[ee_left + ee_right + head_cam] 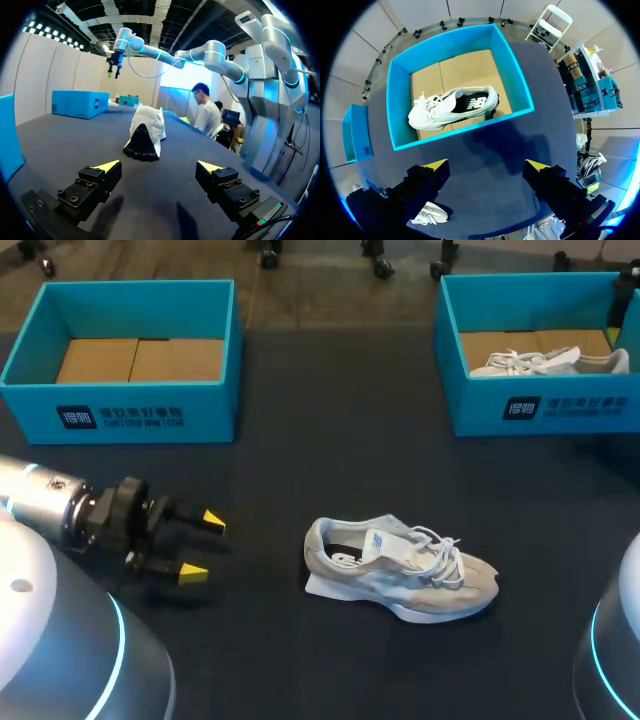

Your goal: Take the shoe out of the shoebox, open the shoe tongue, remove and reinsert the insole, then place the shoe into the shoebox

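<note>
A grey-white sneaker (pixel 400 575) lies on its sole in the middle of the dark table, toe to the right. In the left wrist view the sneaker (pixel 145 131) shows heel-on, a short way ahead of the fingers. My left gripper (pixel 195 545) hovers left of it, open and empty. My right gripper (pixel 486 166) hangs high above the right shoebox (pixel 455 132), open and empty. A second white shoe (pixel 452 107) lies on its sole inside that box. The left wrist view shows the right gripper (pixel 114 67) far up over the box.
The right blue shoebox (pixel 540 410) stands at the back right with the white shoe (pixel 545 362) on its cardboard floor. A second blue shoebox (pixel 150 415) at the back left holds only cardboard. Bare dark tabletop surrounds the sneaker.
</note>
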{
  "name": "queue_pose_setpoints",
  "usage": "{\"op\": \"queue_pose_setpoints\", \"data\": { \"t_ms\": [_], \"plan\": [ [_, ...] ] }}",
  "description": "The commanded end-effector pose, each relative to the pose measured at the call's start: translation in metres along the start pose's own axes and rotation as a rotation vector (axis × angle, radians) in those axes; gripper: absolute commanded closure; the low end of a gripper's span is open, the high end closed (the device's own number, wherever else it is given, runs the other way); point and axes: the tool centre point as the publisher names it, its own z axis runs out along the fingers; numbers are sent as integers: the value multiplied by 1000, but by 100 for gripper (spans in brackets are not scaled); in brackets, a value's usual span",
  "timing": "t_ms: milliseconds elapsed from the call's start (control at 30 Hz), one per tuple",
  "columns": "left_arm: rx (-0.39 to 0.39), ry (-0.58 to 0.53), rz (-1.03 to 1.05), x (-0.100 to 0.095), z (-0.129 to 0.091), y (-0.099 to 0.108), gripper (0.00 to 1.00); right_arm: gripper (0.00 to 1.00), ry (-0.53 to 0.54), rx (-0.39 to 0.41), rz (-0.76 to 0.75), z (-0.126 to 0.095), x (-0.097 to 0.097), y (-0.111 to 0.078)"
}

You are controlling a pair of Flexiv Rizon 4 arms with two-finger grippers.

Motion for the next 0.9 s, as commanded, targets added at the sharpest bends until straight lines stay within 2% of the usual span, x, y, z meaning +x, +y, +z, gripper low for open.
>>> {"op": "queue_pose_setpoints", "data": {
  "t_ms": [33, 267, 400, 767, 900],
  "plan": [
    [10, -70, -5, 10, 2, 4, 0, 0, 1, 0, 0, 0, 0, 0],
    [-7, -98, 4, 12, 5, 5, 0, 0, 1, 0, 0, 0, 0, 0],
    [-10, -109, 16, 10, 14, 5, 0, 0, 1, 0, 0, 0, 0, 0],
    [-2, -59, 27, -19, 53, -2, 0, 0, 1, 0, 0, 0, 0, 0],
    [-7, -38, -29, -21, 57, -8, 0, 0, 1, 0, 0, 0, 0, 0]
  ]
}}
